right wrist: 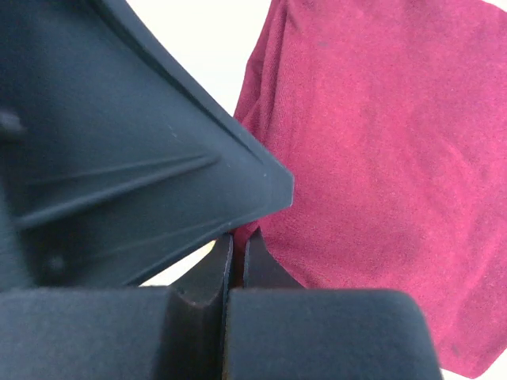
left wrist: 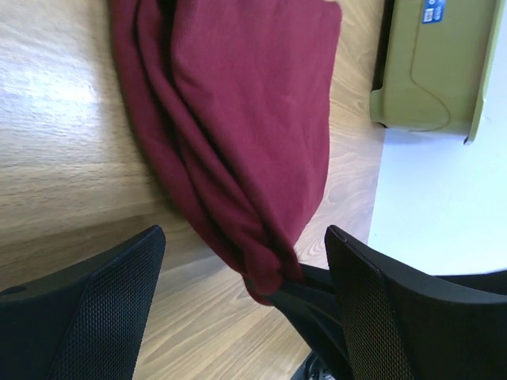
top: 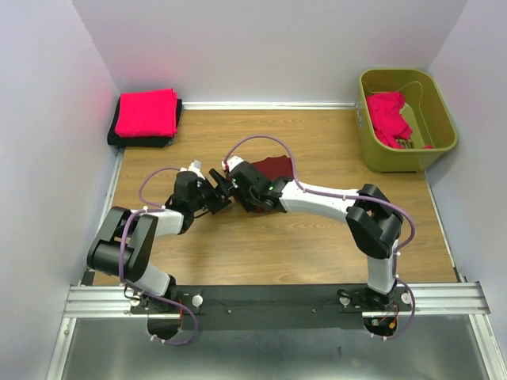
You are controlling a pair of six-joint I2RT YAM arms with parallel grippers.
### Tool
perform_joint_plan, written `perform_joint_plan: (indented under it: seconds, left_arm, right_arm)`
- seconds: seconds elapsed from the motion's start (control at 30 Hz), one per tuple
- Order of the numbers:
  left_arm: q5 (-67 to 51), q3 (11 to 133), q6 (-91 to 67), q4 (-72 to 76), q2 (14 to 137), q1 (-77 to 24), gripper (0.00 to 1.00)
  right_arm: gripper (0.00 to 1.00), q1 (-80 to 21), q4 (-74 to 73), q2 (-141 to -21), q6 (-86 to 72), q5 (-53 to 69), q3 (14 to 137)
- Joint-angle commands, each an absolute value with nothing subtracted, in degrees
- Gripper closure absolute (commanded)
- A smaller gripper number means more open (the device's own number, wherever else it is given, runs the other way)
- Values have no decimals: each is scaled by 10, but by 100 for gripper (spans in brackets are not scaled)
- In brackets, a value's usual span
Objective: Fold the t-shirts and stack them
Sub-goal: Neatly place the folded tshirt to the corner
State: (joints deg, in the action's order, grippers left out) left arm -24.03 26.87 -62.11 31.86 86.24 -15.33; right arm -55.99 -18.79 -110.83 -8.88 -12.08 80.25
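At table [top: 333, 150] centre, right pincer [right wrist: 236, 244] pinches maroon t-shirt [right wrist: 380, 158].

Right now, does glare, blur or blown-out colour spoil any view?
Top external: even light, but the bright pinkish-red folded cloth t-shirt oversaturates and tints the wall. Left wrist: glare on the wooden table; dark maroon cloth t-shirt sharp. Right wrist: shut right tool dark, featureless up close; background blown white.

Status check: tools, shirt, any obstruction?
Left tool open, straddling the pinched corner of the maroon t-shirt. Right tool shut on that corner. Shirt lies bunched mid-table. Red-on-black stack and olive bin stand clear, far corners.
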Motion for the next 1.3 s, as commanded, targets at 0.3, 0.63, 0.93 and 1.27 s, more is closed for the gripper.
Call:
perform_joint_plan:
  seconds: [0.3, 0.63, 0.93, 1.27]
  left_arm:
    - [-202, 297, -655, 393, 969, -179, 21]
    - [-206, 334, -652, 409, 1016, -184, 33]
    - [-194, 326, -636, 419, 1027, -185, 74]
    - [-133, 422, -400, 277, 1008, -174, 100]
  right_arm:
    - [99, -552, -156, -1074, -131, -77, 788]
    - [100, -551, -154, -1077, -132, -64, 787]
    - [99, -552, -156, -1077, -133, -51, 779]
    - [30, -552, -158, -1017, -127, -80, 747]
